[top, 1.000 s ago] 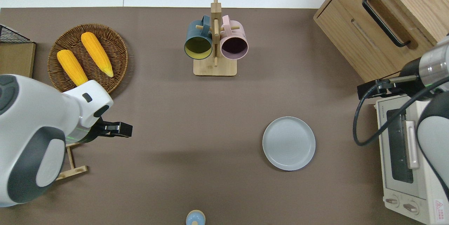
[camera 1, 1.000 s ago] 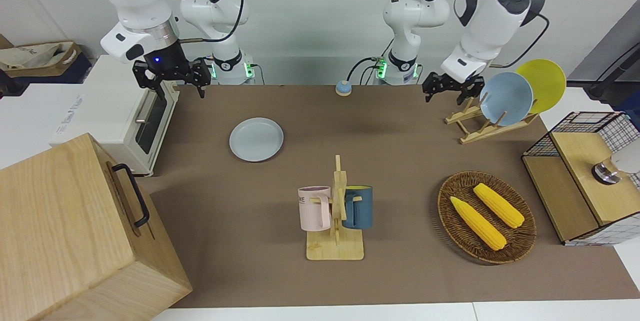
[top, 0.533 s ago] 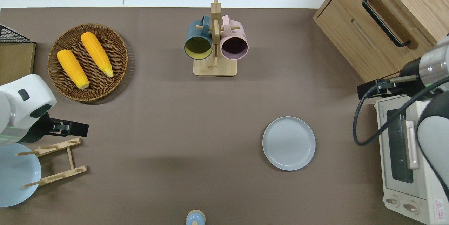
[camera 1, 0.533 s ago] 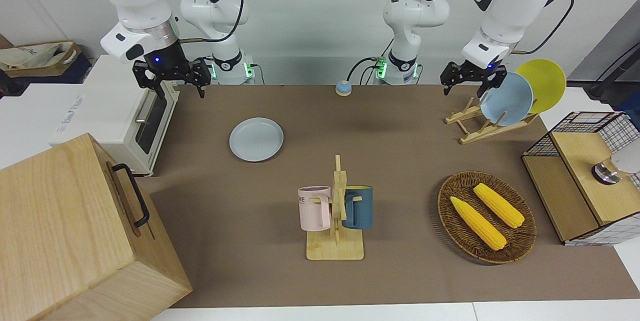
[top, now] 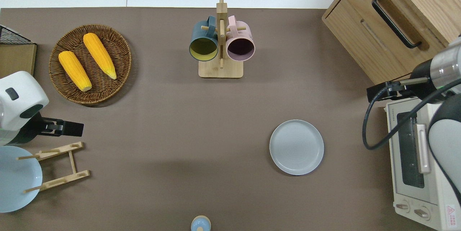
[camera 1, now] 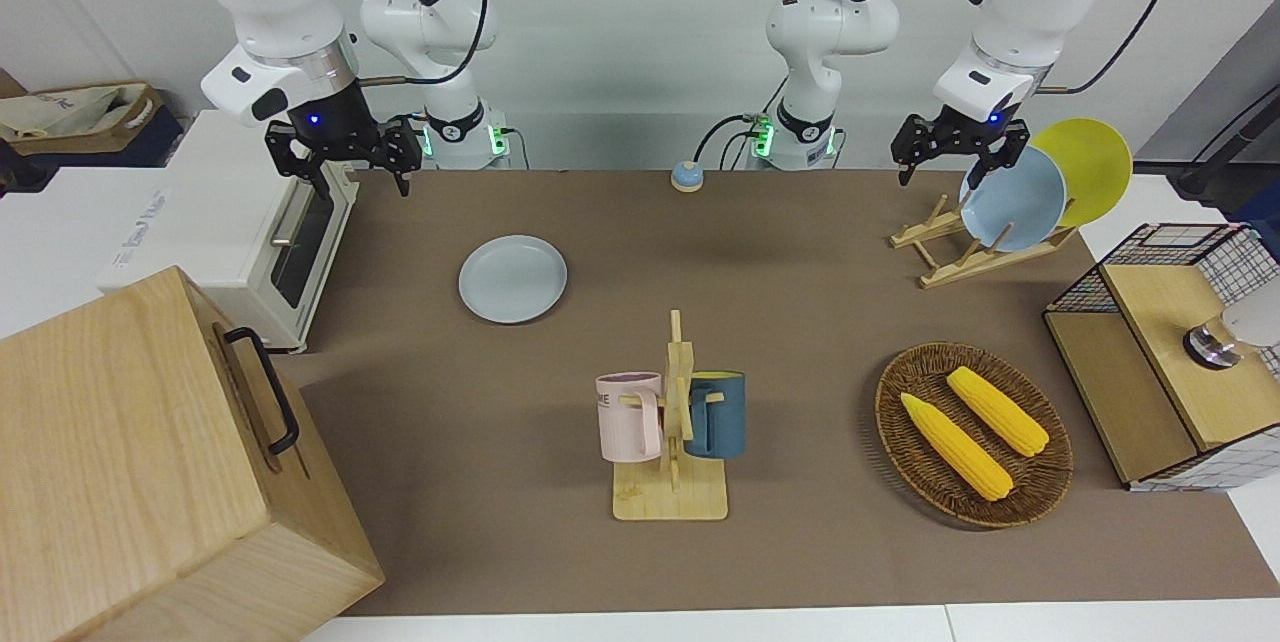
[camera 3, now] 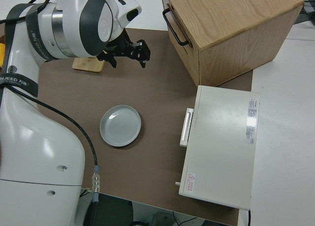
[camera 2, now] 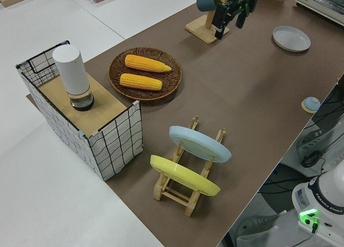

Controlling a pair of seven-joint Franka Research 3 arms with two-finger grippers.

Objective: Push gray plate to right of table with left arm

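I am holding my left gripper (camera 1: 950,150) raised over the dish rack (top: 57,166), fingers seemingly spread and empty. The gray plate (top: 296,147) is lying flat near the toaster oven (top: 421,166). My right arm is parked.

The table (top: 162,123), covered by a brown mat, carries the gray plate (top: 296,147), a mug stand (top: 220,69), a wicker basket (top: 108,83) of corn, a plate rack (top: 59,166), a toaster oven (top: 421,173), a wooden cabinet (top: 363,40) and a small bell (top: 200,223).
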